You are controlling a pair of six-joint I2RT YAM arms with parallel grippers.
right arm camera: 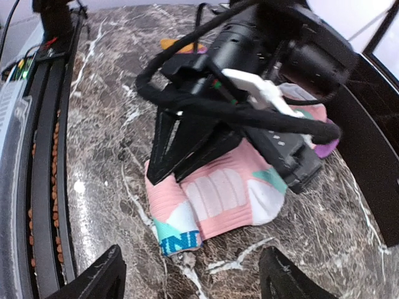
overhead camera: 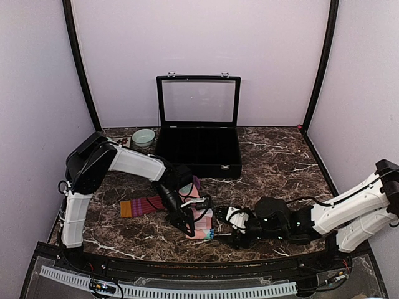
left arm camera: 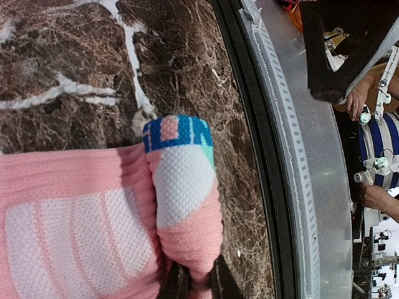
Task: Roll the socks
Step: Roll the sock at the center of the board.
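The salmon-pink sock (overhead camera: 201, 223) with white and mint patches lies on the marble near the table's front. Its blue-banded end is folded over (left arm camera: 181, 187). My left gripper (overhead camera: 189, 229) is shut on that folded pink part, with both dark fingertips (left arm camera: 219, 283) pinching the fabric. It also shows in the right wrist view (right arm camera: 218, 196), under the left arm. The maroon sock (overhead camera: 144, 205) with its orange cuff lies flat to the left, partly under the left arm. My right gripper (overhead camera: 219, 232) is open just right of the pink sock, its fingertips (right arm camera: 103, 274) spread wide in front of it.
An open black compartment case (overhead camera: 198, 149) stands at the back centre, with a small pale green bowl (overhead camera: 143, 137) to its left. The table's black front rail (left arm camera: 262, 156) runs just beyond the sock. Enclosure walls stand on both sides.
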